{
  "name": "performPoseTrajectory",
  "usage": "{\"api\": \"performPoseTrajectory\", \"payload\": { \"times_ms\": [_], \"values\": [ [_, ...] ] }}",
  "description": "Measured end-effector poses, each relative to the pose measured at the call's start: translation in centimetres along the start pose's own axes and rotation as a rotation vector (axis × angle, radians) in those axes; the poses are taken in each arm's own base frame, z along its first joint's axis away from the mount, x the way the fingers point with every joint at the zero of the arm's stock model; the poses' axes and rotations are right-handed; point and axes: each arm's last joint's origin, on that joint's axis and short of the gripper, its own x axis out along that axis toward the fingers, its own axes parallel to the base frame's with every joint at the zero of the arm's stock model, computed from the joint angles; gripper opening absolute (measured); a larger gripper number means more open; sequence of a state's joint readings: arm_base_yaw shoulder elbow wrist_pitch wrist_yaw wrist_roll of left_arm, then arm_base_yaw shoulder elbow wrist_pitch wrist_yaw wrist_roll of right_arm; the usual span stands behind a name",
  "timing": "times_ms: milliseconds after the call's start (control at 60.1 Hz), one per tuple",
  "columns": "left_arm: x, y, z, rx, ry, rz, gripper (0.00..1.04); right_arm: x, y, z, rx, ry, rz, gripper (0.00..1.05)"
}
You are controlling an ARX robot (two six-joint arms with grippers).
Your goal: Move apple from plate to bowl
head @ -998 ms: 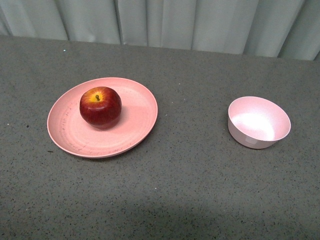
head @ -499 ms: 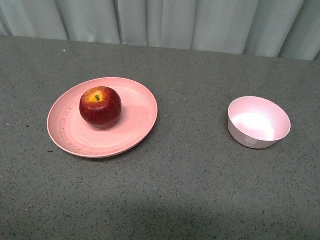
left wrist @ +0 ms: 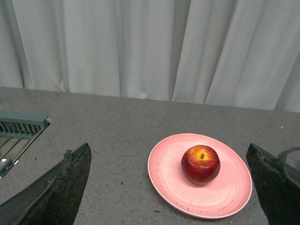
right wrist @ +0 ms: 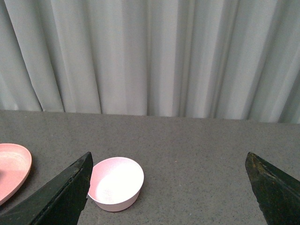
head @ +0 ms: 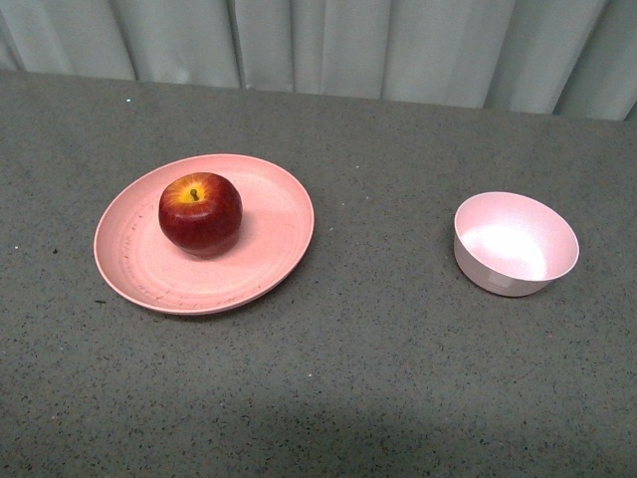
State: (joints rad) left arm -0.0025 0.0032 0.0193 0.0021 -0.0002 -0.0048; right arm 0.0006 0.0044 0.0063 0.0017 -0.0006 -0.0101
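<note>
The left claw gapes wide above the bench, holding and touching nothing. The right claw is spread just as wide, also gripping nothing. The apple sits stem-up on the plate, well apart from the bowl.

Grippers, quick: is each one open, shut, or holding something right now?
Left gripper: open, holding nothing.
Right gripper: open, holding nothing.
</note>
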Motion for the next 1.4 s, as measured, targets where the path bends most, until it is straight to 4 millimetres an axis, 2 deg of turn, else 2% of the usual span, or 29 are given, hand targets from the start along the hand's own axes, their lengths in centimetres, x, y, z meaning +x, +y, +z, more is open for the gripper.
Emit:
{"api": "performPoseTrajectory", "payload": {
  "times_ms": [516, 566, 715, 865, 1098, 1397],
  "values": [
    [0.0, 0.0, 0.0, 0.0, 0.0, 0.0, 0.98, 0.0, 0.0, 0.0, 0.0, 0.0, 0.0, 0.95],
    [0.0, 0.0, 0.0, 0.0, 0.0, 0.0, 0.98, 0.1, 0.1, -0.1, -0.032, 0.088, -0.042, 0.95],
    [0.0, 0.0, 0.0, 0.0, 0.0, 0.0, 0.98, 2.4, 0.9, -0.3, -0.096, 0.216, 0.005, 0.95],
    [0.0, 0.0, 0.0, 0.0, 0.0, 0.0, 0.98, 6.4, 2.4, -0.1, -0.152, 0.329, 0.114, 0.95],
    [0.0, 0.0, 0.0, 0.0, 0.0, 0.0, 0.98, 12.6, 5.1, -2.9, -0.291, 0.626, 0.288, 0.95],
    [0.0, 0.0, 0.0, 0.0, 0.0, 0.0, 0.98, 19.4, 7.0, -5.7, -0.362, 0.856, 0.391, 0.95]
  ]
}}
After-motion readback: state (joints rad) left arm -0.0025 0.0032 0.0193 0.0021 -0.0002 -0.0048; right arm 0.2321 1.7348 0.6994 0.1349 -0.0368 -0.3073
